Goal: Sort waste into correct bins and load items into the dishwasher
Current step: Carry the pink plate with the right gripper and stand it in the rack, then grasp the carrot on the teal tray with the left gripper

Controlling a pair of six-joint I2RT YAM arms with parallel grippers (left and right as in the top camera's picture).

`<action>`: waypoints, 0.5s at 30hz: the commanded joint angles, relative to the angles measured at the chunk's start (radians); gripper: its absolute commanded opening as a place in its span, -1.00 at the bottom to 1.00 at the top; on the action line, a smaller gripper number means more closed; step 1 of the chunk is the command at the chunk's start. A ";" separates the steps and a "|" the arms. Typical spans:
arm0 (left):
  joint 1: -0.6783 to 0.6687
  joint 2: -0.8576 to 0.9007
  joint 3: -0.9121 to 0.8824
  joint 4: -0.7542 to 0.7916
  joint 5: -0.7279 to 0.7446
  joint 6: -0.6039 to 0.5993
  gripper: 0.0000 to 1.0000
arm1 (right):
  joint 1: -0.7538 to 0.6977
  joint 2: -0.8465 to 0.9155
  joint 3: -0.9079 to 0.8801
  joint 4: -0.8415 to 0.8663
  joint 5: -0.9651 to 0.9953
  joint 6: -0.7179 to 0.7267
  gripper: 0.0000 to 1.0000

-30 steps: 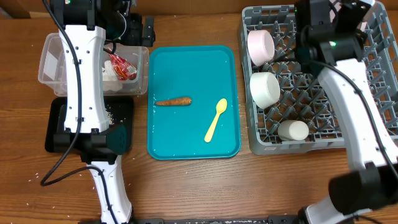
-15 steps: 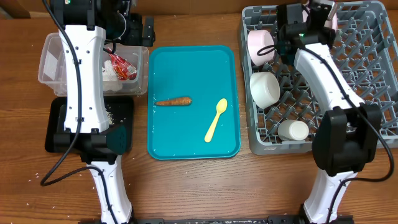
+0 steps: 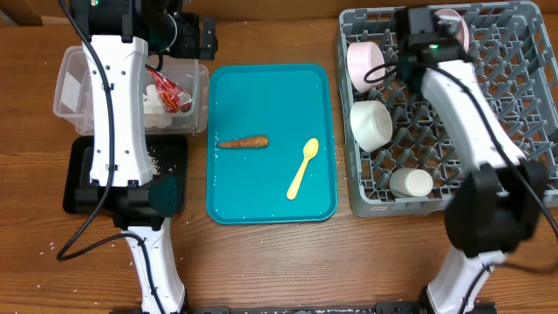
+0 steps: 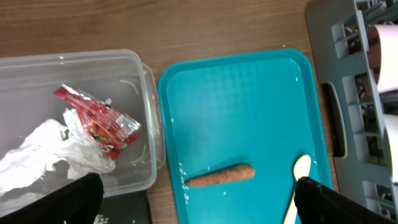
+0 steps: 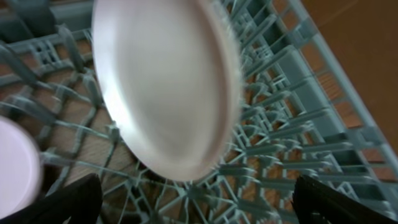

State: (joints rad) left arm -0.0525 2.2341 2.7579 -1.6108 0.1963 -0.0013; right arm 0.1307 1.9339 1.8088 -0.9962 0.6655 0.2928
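Only blurred print shows on the red foil wrapper [image 4: 102, 127].

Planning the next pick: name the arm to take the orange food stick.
Probably left: the left gripper, open, hangs nearer the stick and the tub; the right gripper is over the rack.

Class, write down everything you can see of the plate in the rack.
The plate is round, whitish with a pink tinge, smooth and matte, like plastic. It looks whole and clean. It stands on edge, tilted, among the upright pegs by the far edge of the grey rack, with its lower edge down in the grid. Only the rack appears to touch it. A pink bowl sits beside it, apart.
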 commanded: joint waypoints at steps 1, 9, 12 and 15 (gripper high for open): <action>-0.015 0.001 0.010 -0.079 0.064 0.027 0.89 | -0.003 -0.262 0.117 -0.040 -0.066 0.018 1.00; -0.153 0.014 -0.340 -0.054 -0.121 -0.299 0.41 | -0.003 -0.511 0.120 -0.115 -0.422 0.018 1.00; -0.222 0.014 -0.553 0.062 -0.163 -0.365 0.46 | -0.003 -0.496 0.115 -0.138 -0.458 0.018 1.00; -0.259 0.014 -0.687 0.187 -0.163 -0.424 0.42 | -0.003 -0.460 0.115 -0.174 -0.458 0.018 1.00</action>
State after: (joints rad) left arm -0.2794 2.2463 2.1803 -1.4906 0.0799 -0.3016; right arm 0.1307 1.4399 1.9354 -1.1591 0.2501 0.3069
